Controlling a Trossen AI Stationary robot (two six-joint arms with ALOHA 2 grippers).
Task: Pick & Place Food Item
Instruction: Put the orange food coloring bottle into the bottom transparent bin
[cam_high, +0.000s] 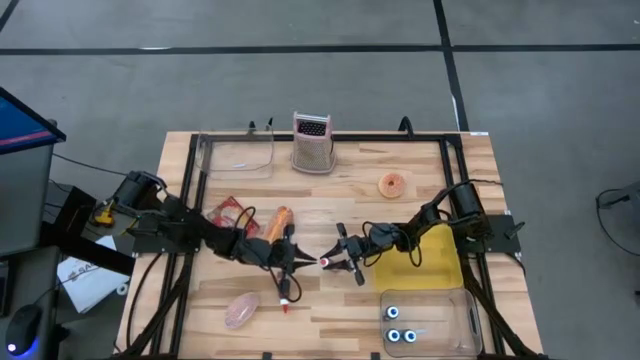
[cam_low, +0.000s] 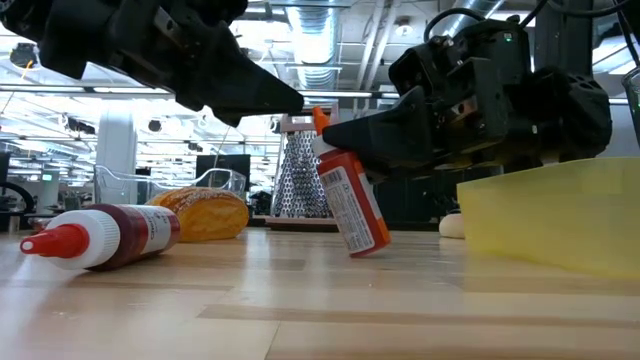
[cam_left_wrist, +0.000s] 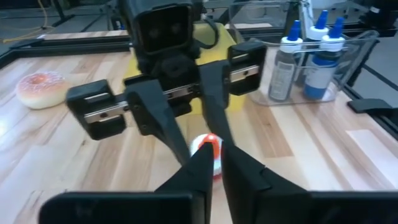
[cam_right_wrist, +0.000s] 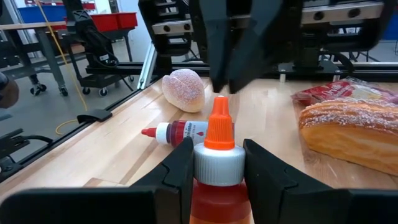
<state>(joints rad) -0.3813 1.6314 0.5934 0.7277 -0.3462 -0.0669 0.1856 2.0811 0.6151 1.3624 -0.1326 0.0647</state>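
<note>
Mid-bench, right pincer grips the orange-capped bottle — left pincer, closed and empty, should reopen around its cap.

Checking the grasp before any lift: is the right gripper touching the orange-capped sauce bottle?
Touching. In the right wrist view, the right gripper has a dark finger pressed against each side of the orange-capped sauce bottle at its grey collar, no gap showing.

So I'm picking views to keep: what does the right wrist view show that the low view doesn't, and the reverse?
Only the right wrist view shows the pink pastry and the red packet. Only the low view shows the metal grater and the yellow block. Both show the orange-capped bottle held in the right tool, the red bottle lying flat and the bread roll.
</note>
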